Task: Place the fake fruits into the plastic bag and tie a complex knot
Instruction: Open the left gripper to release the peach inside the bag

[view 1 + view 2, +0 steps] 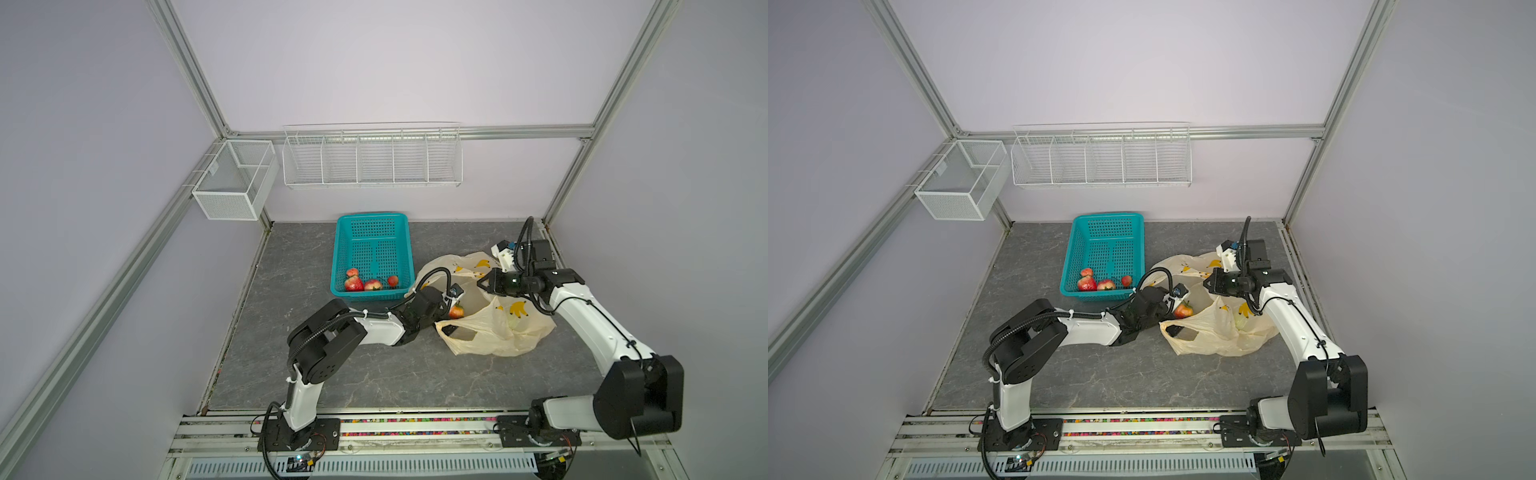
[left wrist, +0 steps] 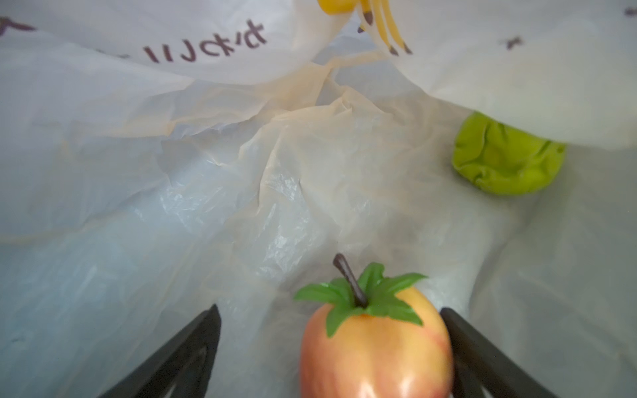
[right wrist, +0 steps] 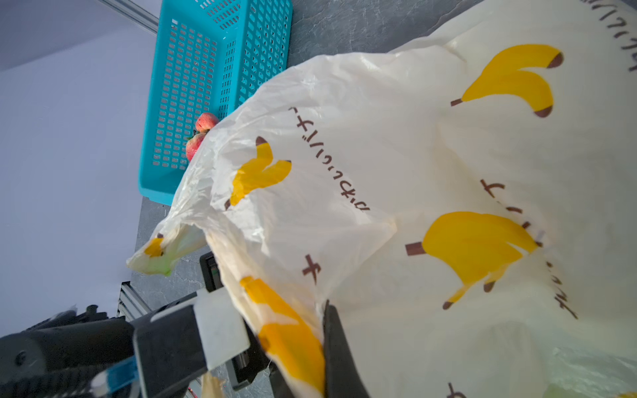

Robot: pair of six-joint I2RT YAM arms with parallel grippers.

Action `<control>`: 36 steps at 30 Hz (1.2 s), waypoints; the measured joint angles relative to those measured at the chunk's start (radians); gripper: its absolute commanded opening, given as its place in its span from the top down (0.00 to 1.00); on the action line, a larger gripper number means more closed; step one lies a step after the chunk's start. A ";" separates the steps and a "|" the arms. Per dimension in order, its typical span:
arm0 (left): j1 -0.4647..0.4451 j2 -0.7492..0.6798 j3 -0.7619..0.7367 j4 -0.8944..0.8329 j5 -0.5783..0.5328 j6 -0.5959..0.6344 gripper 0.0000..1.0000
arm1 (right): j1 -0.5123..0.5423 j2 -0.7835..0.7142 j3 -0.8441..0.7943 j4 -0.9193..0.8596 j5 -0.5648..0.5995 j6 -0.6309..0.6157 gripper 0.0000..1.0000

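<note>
Your right hand (image 1: 482, 286) is clamped on the raised rim of the plastic bag (image 1: 498, 332), which lies on the desk (image 1: 374, 374) at about 4 o'clock from the teal basket (image 1: 374, 253). This keeps the mouth gaping toward 9 o'clock for loading. Your left hand (image 2: 329, 310) reaches inside with fingers apart, and a red-yellow fruit (image 2: 375, 348) lies between them, seemingly ungripped. Its long axis follows the reach, stem pointing deeper, probably toward 2 o'clock.
</note>
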 measured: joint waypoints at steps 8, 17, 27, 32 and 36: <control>0.073 -0.079 -0.146 0.256 0.130 0.099 0.07 | 0.000 0.000 0.001 0.000 0.000 0.000 0.93; 0.100 -0.055 -0.132 0.395 0.212 0.117 0.08 | 0.000 0.003 0.001 0.001 -0.008 0.000 0.93; 0.087 0.037 0.065 0.190 0.162 0.111 0.19 | 0.000 0.021 0.001 0.002 -0.011 0.000 0.93; 0.040 0.037 0.084 0.040 0.114 0.193 0.17 | 0.000 0.021 0.010 0.000 -0.010 0.000 0.93; -0.020 0.037 0.090 -0.116 0.033 0.275 0.17 | 0.000 0.021 0.014 0.001 -0.010 0.000 0.93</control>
